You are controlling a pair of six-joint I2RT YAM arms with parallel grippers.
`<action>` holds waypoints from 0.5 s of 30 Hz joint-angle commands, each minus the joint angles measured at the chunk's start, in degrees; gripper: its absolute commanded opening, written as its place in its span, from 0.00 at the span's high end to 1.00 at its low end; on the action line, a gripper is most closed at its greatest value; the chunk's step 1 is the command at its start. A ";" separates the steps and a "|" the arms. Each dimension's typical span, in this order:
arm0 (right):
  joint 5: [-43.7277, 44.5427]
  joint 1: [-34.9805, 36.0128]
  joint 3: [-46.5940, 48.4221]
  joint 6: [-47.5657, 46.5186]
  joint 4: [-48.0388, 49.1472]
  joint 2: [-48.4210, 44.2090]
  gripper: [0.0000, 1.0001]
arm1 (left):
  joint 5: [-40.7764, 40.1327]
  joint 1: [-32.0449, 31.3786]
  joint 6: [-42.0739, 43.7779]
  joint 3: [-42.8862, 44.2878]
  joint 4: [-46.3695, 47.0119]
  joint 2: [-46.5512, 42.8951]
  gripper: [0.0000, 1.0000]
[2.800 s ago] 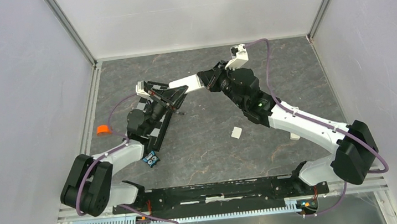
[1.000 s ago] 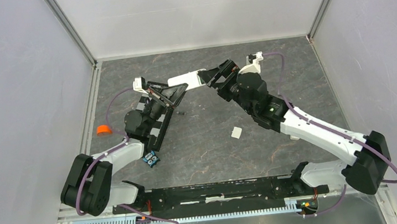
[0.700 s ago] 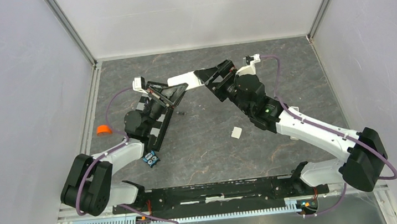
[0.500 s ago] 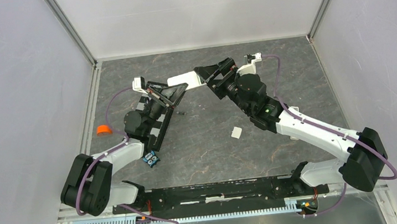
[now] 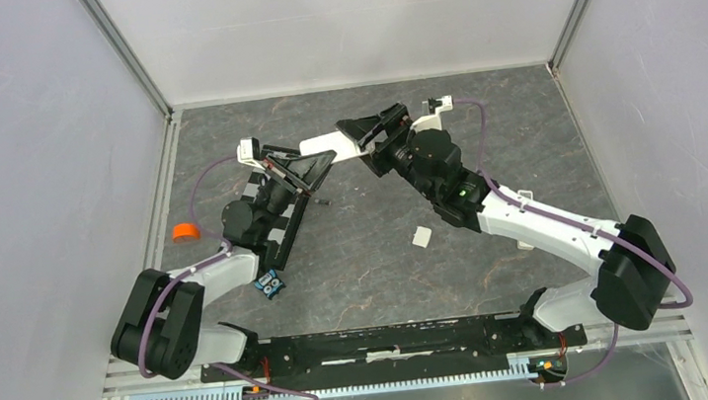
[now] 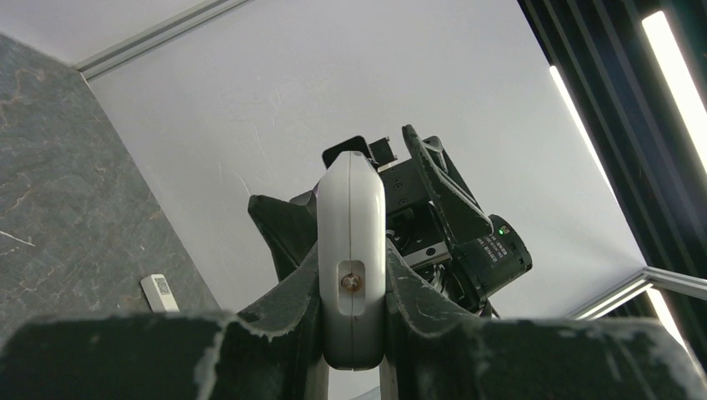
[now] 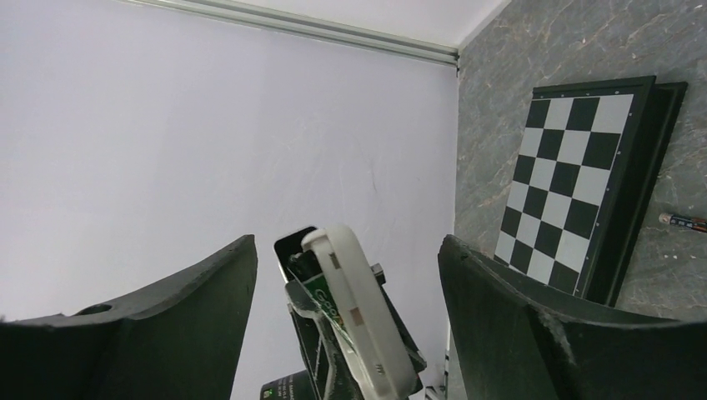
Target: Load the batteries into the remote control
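The remote control (image 6: 352, 225) is held up off the table (image 5: 378, 277), toward the far middle, and is clamped edge-on at its near end between the fingers of the left gripper (image 5: 324, 157), which is closed tight on it. On the right wrist view a green board is seen along one side of the remote control. Its free end is straddled by the right gripper (image 5: 358, 138), whose jaws are spread wide; a gap is seen between the remote control and each finger (image 7: 175, 325), so no contact is made on either side. One battery (image 7: 682, 221) is seen lying on the table just beside the edge of the chessboard (image 7: 584, 175); a second one cannot be made out. The chessboard is laid flat under the left arm, left of centre. A small white square piece (image 5: 421, 237) is seen on the table near the middle, close to the right arm. A small blue toy (image 5: 270, 284) is placed at the near end of the chessboard, and an orange object (image 5: 184, 232) is at the table's left edge.
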 commanded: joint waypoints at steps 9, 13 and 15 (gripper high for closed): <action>3.26 0.08 -0.75 -0.03 6.46 -2.98 0.37 | 0.82 0.11 2.38 -0.05 5.24 0.52 0.98; 3.14 0.08 -1.06 0.18 6.80 -2.93 0.46 | 0.87 0.12 2.24 0.17 5.30 0.69 0.98; 2.99 0.08 -1.16 0.21 6.96 -2.90 0.50 | 0.77 0.13 2.25 0.21 5.27 0.70 0.98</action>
